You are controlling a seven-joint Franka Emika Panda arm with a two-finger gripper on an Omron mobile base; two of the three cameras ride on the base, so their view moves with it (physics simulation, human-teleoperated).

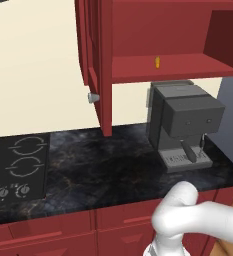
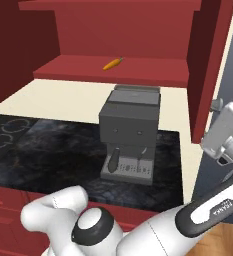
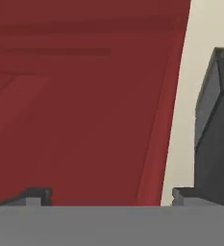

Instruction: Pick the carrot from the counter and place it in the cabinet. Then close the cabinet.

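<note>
The small orange carrot (image 1: 157, 61) (image 2: 113, 63) lies on the red inner shelf of the open cabinet (image 1: 173, 67) (image 2: 118, 70). Both cabinet doors stand open, the left one (image 1: 105, 65) with its grey knob (image 1: 93, 97) and the right one (image 2: 208, 65) with its knob (image 2: 217, 105). The arm's white wrist (image 2: 227, 127) hovers just outside the right door, beside that knob. In the hand view my gripper (image 3: 108, 196) is open, its fingertips (image 3: 39, 194) wide apart with nothing between them, facing the door's red panel (image 3: 84, 105) from very close.
A dark grey coffee machine (image 1: 185, 125) (image 2: 130, 132) (image 3: 217, 125) stands on the black counter (image 1: 108, 165) (image 2: 53, 155) under the cabinet. The stovetop (image 1: 18, 167) lies at the counter's left. Red drawer fronts (image 1: 63, 232) run below.
</note>
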